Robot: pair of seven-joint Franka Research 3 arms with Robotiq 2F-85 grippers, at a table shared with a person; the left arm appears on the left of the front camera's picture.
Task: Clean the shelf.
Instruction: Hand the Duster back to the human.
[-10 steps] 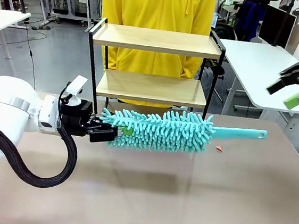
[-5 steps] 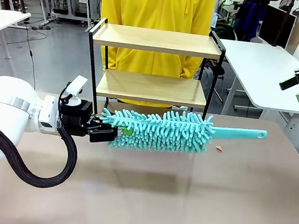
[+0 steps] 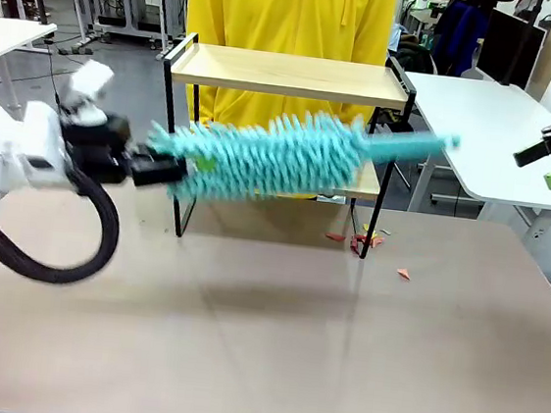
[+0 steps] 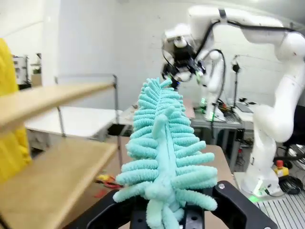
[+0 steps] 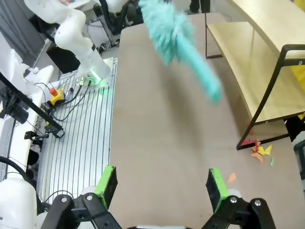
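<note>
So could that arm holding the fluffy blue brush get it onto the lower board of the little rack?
Probably yes. The left gripper is shut on the duster, level with the shelf's open front.

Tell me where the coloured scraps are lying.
In the front view, the scraps lie on the table by the shelf's right front leg, one stray piece farther right.

No text, label or number is legible anywhere
</note>
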